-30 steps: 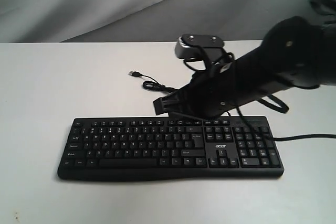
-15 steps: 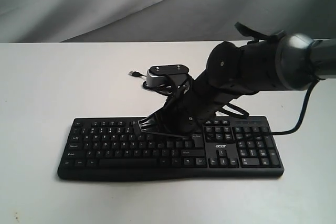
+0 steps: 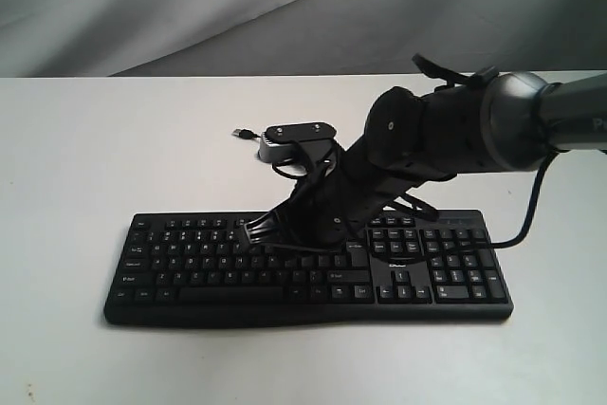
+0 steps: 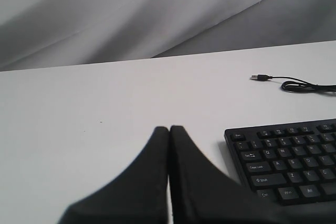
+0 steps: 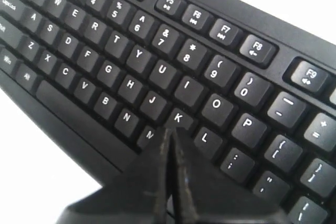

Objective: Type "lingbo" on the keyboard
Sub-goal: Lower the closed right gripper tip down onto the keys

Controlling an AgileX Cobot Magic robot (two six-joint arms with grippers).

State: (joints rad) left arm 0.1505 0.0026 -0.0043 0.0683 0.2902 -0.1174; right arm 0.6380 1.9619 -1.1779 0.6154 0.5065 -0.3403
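The black keyboard [image 3: 190, 267] lies flat on the white table [image 3: 76, 158], its long side across the exterior view and the number pad at the right end. Its thin cable [image 3: 275, 152] curls on the table behind it and ends in a loose USB plug [image 3: 241, 133]. The right arm reaches in from the right and slants down across the keyboard, so that the right gripper [image 5: 170, 134] sits low over the letter rows. Its two fingers are pressed together into a single point. In the right wrist view that point is just beside the K key [image 5: 178, 117], on the side toward the bottom letter row. Whether it touches a key cannot be told. The left gripper [image 4: 169, 129] also has its fingers closed together, holding nothing, over bare table near the keyboard's left end. A grey cloth [image 3: 190, 7] hangs behind the table.
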